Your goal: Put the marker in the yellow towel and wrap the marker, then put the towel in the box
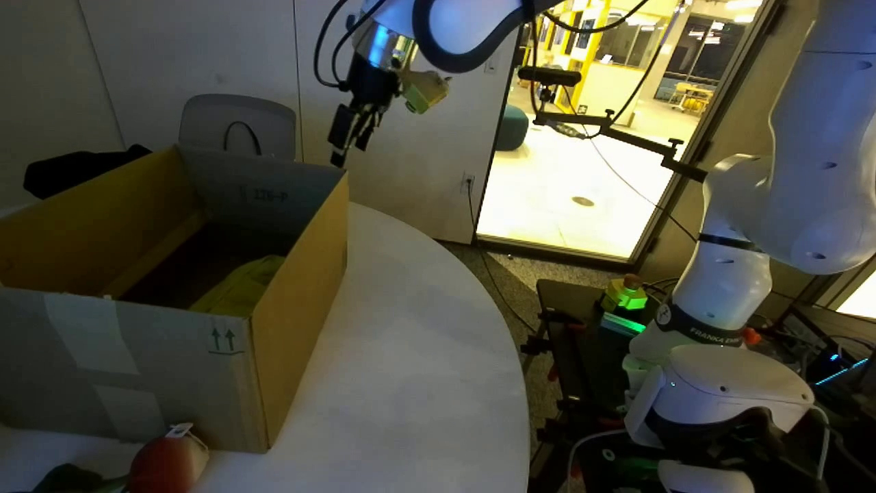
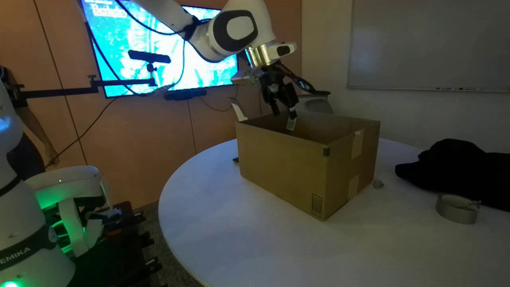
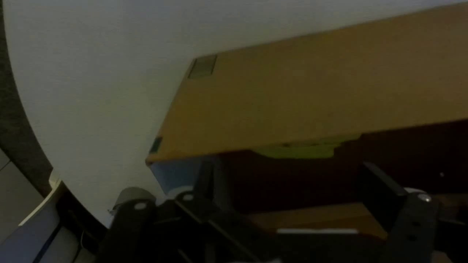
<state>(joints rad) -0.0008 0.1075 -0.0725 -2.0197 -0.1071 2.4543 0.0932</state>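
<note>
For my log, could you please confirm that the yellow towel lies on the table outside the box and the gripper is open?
Not quite: the yellow towel lies inside the box, as an exterior view shows. The gripper is indeed open.

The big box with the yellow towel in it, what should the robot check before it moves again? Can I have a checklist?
1. Is the box upright, with its opening facing up? Ok, in both exterior views.
2. Is the yellow towel inside? Ok, and none is seen hanging outside.
3. Is the marker wrapped in the towel? Cannot tell; no marker shows.
4. Is the gripper open? Ok; its fingers stand apart in the wrist view.
5. Has it let go of the towel? Ok; no towel is between the fingers.
6. Is it clear of the rim? Cannot tell how close it is.
</note>
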